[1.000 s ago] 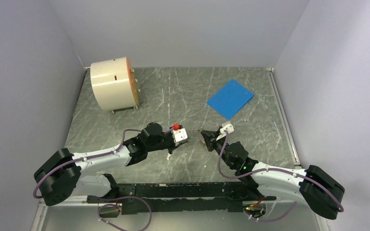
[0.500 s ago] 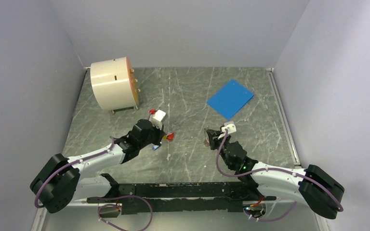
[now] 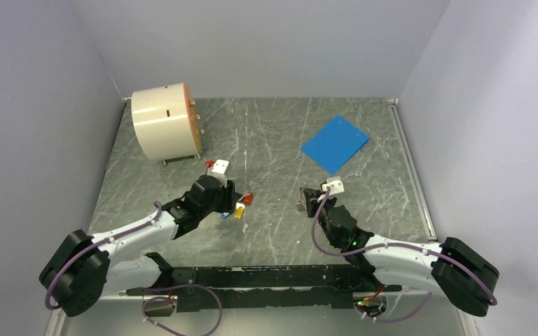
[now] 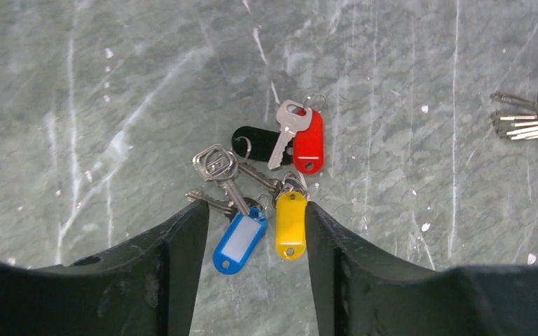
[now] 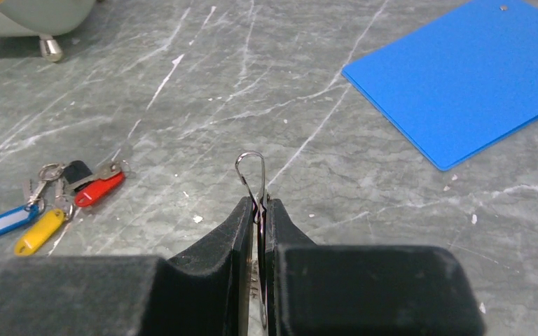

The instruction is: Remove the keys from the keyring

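My left claw (image 4: 256,210) is spread wide, with the keys (image 4: 263,185) on the counter (image 3: 273,140) just past its fingertips, a little left of the middle. I count four: red tag (image 4: 309,143), yellow tag (image 4: 291,224), blue tag (image 4: 238,241), black tag (image 4: 252,142). My right claw (image 5: 259,206) is pinched tight on the keyring (image 5: 250,153), well apart from them.

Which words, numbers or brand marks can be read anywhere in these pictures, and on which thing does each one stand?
No text can be read in any view.
Blue key tag: its white label window looks blank.
Red key tag, yellow key tag, black key tag: no writing shows.
Silver keys: any stamp is too small to tell.
Blue sheet, cream drum: no text shows.
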Robot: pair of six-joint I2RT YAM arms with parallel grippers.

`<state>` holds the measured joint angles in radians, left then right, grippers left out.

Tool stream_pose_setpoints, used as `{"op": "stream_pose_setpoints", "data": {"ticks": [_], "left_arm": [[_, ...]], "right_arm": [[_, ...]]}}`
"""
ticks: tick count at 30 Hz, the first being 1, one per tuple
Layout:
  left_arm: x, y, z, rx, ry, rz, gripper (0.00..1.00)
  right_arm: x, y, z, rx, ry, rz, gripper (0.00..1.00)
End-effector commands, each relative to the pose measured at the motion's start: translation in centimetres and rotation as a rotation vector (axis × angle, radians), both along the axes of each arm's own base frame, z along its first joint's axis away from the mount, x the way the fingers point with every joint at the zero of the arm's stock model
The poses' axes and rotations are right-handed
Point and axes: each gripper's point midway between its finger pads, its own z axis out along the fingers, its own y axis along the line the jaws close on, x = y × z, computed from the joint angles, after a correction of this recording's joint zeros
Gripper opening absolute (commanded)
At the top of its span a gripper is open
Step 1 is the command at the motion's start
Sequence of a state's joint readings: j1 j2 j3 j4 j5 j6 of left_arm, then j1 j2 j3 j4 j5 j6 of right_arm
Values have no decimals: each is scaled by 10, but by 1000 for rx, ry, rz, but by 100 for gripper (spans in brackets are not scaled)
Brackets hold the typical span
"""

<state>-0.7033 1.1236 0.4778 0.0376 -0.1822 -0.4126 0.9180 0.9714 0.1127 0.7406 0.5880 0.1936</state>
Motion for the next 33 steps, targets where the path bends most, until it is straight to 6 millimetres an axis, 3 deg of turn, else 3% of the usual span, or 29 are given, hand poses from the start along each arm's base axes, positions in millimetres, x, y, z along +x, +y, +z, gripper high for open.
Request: {"op": "stream_pose_setpoints", "data": {"ticks": [1,5,9,18,20,23,26,33], "left_arm": [[6,17,30,-30,-30,135,60],[5,34,62,-55,-57,229,71],[-1,47,93,-64,-85,267,75],[-26,74,161,-130,-150,305,79],[-33,81,174,-157,-174,307,84],[-45,93,192,-191,-209,319,93],[-56,110,205,-199,-249,339,94],[-83,147,231,-201,-359,362,94]], "right_arm": [[11,-7,13,50,-4,-83,0],[18,-26,0,66,49,-160,0],[25,-46,-14,109,115,-240,0],[25,-87,-25,162,191,-430,35],[23,-93,-24,170,200,-461,43],[19,-99,-17,190,205,-494,54],[14,-105,-4,209,204,-510,64],[-9,-140,65,312,119,-604,98]]}}
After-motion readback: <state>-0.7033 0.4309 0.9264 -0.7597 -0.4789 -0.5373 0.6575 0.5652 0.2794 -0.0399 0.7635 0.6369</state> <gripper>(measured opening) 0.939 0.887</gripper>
